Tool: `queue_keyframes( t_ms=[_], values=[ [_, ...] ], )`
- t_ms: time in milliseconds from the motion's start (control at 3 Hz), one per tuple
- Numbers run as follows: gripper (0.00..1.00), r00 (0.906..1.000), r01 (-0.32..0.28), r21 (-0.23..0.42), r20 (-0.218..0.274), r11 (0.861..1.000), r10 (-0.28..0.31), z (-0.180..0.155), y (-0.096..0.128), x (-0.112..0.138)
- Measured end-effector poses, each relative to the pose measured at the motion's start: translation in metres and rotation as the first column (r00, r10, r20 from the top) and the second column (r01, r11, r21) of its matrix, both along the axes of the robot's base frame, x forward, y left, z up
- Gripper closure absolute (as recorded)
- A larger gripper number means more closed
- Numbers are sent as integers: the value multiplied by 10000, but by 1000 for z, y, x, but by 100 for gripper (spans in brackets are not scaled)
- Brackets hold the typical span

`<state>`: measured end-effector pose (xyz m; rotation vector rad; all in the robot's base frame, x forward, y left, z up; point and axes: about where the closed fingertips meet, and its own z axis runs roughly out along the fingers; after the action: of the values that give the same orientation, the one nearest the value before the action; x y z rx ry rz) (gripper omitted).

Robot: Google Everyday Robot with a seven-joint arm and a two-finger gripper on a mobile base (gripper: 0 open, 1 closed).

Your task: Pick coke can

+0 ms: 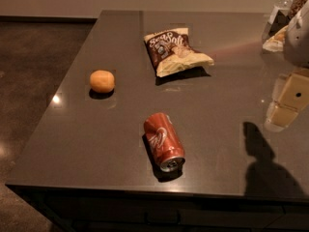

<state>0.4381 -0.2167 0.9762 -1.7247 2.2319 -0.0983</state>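
The coke can (163, 142) lies on its side near the front edge of the dark countertop (96, 129). It is red-orange with white script, and its silver end points toward the front right. My gripper (288, 105) hangs at the far right edge of the view, above the counter and well to the right of the can. Its two pale yellow fingers (295, 93) stand apart with nothing between them. The rest of the arm is mostly cut off by the frame edge.
A brown-and-white chip bag (175, 51) lies behind the can. A round orange fruit (102, 81) sits to the left. Bottles and packets (280, 18) stand at the back right corner. The counter's front and left edges drop to a dark floor (29, 62).
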Motion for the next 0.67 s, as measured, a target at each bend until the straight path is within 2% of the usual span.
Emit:
queue_keyframes(
  t_ms=[333,667],
  values=[
    [0,10000,0,0,2,10000,0,0,0,0],
    [0,9981,-603,54,-78,9982,604,-1,14,0]
  ],
)
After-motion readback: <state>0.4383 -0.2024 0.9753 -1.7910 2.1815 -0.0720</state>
